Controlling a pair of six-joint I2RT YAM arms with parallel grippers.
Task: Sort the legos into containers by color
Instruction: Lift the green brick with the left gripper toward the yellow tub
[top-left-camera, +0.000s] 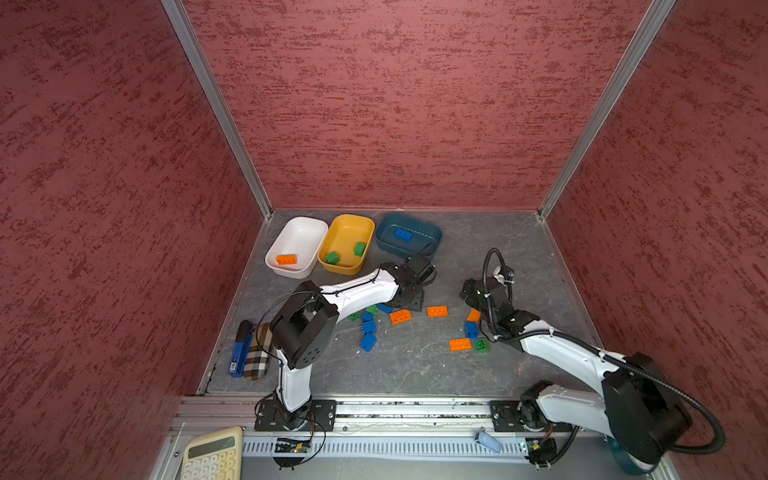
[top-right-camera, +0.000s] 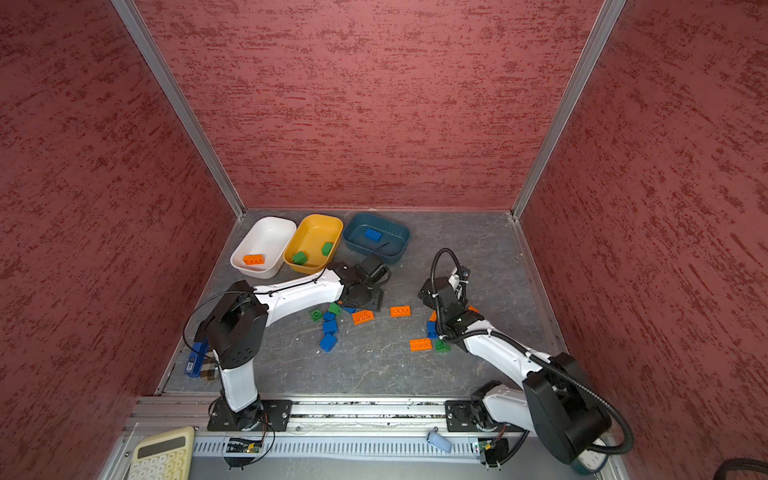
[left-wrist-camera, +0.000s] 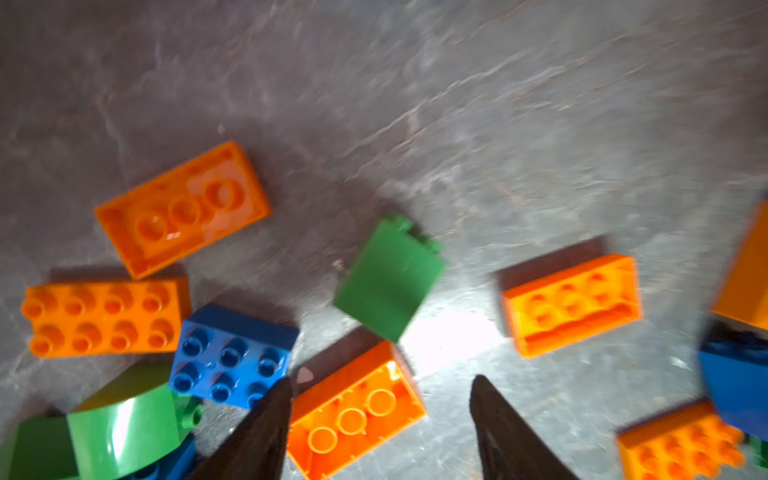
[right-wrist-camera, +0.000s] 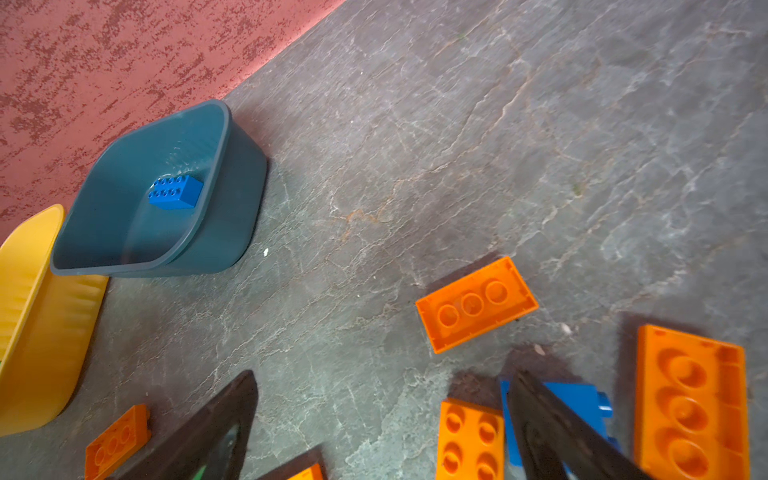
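Three containers stand at the back left: a white one (top-left-camera: 301, 235) holding an orange lego (top-left-camera: 286, 259), a yellow one (top-left-camera: 347, 232) with two green legos (top-left-camera: 332, 257), and a teal one (top-left-camera: 428, 239) with a blue lego (top-left-camera: 403, 233). Loose orange (top-left-camera: 437, 311), blue (top-left-camera: 368, 341) and green (top-left-camera: 482, 345) legos lie mid-table. My left gripper (left-wrist-camera: 380, 384) is open over an upside-down orange lego (left-wrist-camera: 353, 411), which lies against one finger (left-wrist-camera: 278, 399). My right gripper (right-wrist-camera: 382, 380) is open above bare table, beside orange (right-wrist-camera: 469, 440) and blue (right-wrist-camera: 582, 399) legos.
A blue stapler (top-left-camera: 239, 349) and a plaid case (top-left-camera: 257, 353) lie by the left wall. A calculator (top-left-camera: 214, 455) sits on the front rail. Red walls close in the table on three sides.
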